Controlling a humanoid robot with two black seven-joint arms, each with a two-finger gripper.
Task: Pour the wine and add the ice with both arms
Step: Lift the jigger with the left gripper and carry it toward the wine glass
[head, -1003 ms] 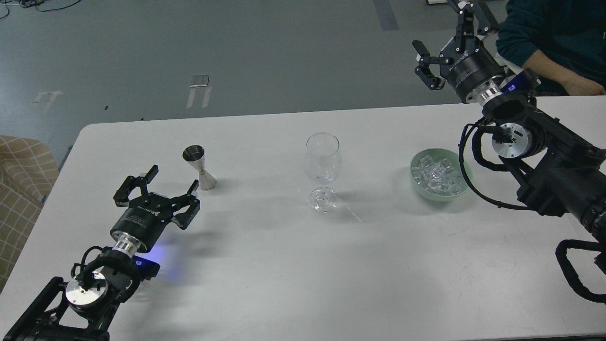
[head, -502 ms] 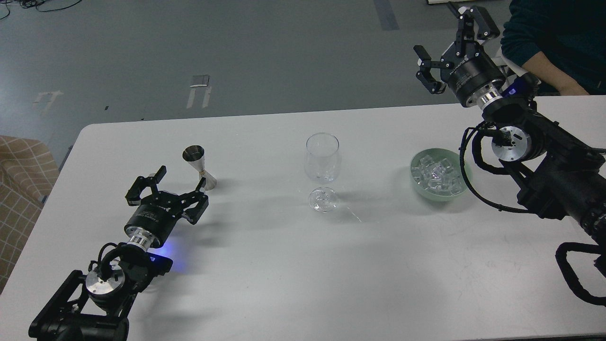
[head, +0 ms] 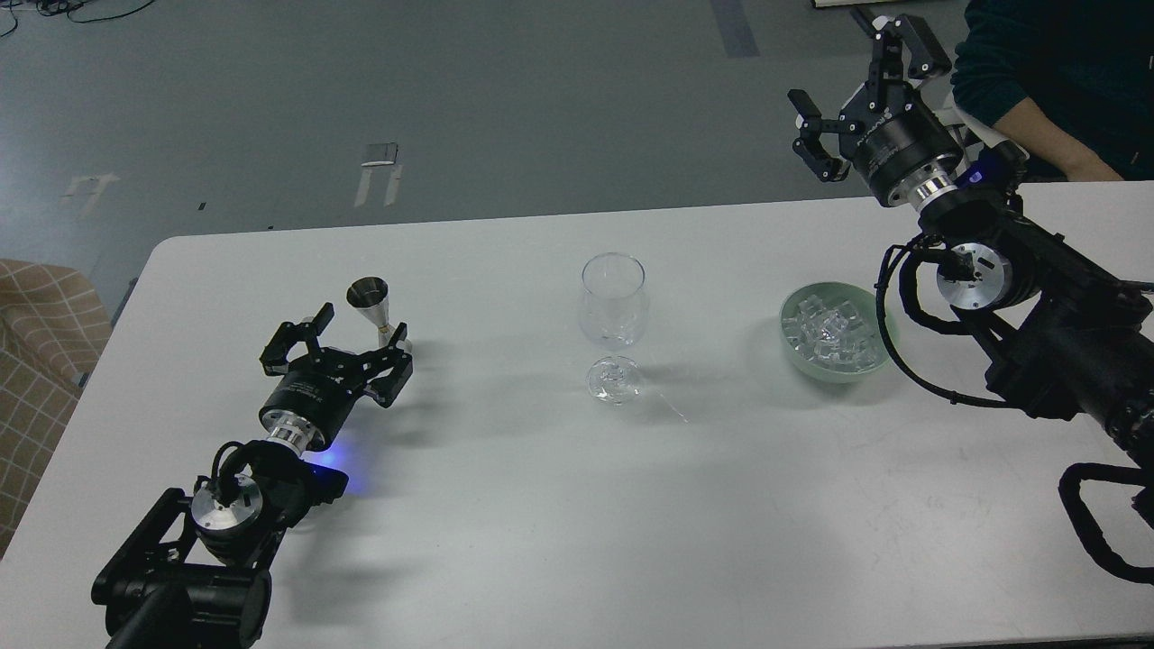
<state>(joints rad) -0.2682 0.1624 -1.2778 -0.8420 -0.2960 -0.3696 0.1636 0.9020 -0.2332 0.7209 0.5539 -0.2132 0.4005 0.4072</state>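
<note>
An empty clear wine glass (head: pixel 614 311) stands upright in the middle of the white table (head: pixel 541 505). A small steel jigger (head: pixel 373 308) stands at the left. A pale green bowl (head: pixel 834 370) at the right holds a heap of clear ice (head: pixel 831 331) cubes. My left gripper (head: pixel 353 333) is open, low over the table, with its fingers still just short of the jigger, not closed on it. My right gripper (head: pixel 861 77) is open and empty, held high beyond the table's far edge, behind the bowl.
A person's arm in a dark teal sleeve (head: pixel 1037 72) rests at the table's far right corner, close to my right gripper. A tan checked seat (head: pixel 41 351) stands left of the table. Grey floor lies beyond the far edge.
My left arm has reached forward and right, bringing its open gripper closer to the jigger but not yet around it. My right gripper sank slightly and stays open.
</note>
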